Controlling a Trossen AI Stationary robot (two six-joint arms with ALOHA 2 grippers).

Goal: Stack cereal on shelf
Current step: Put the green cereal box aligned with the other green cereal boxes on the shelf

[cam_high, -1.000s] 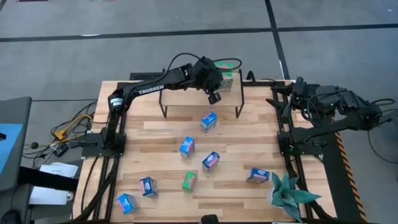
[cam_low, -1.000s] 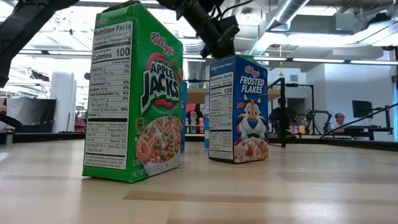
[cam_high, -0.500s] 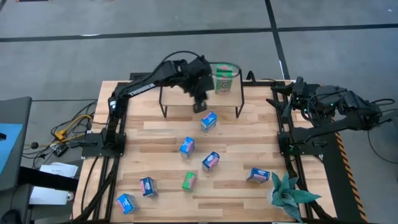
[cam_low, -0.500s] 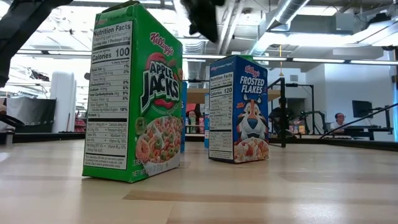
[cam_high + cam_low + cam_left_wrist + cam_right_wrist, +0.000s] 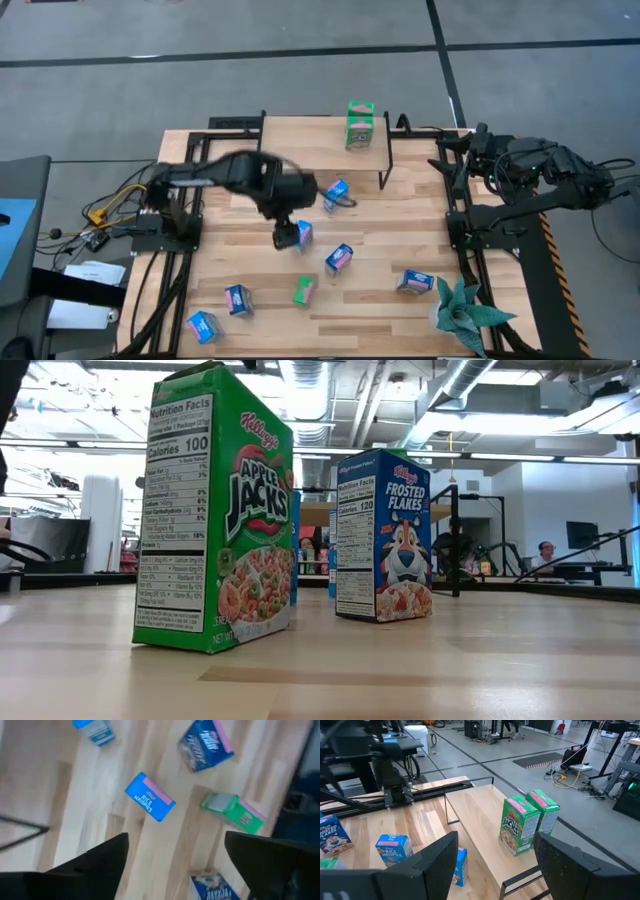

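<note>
— Tabletop: where's the cereal?
— Two green boxes at the shelf right end, near its rim; board otherwise bare. Loose boxes scattered mid-table.
— Grippers?
— Left gripper over the blue box, fingers wide, empty. Right gripper parked at the table's right edge, fingers spread.

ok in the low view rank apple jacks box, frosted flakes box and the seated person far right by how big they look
1. Apple Jacks box, largest in the picture.
2. Frosted Flakes box, smaller; it stands farther from the camera, so the true sizes may well match.
3. Seated person, smallest, only because they are far off in the room.
</note>
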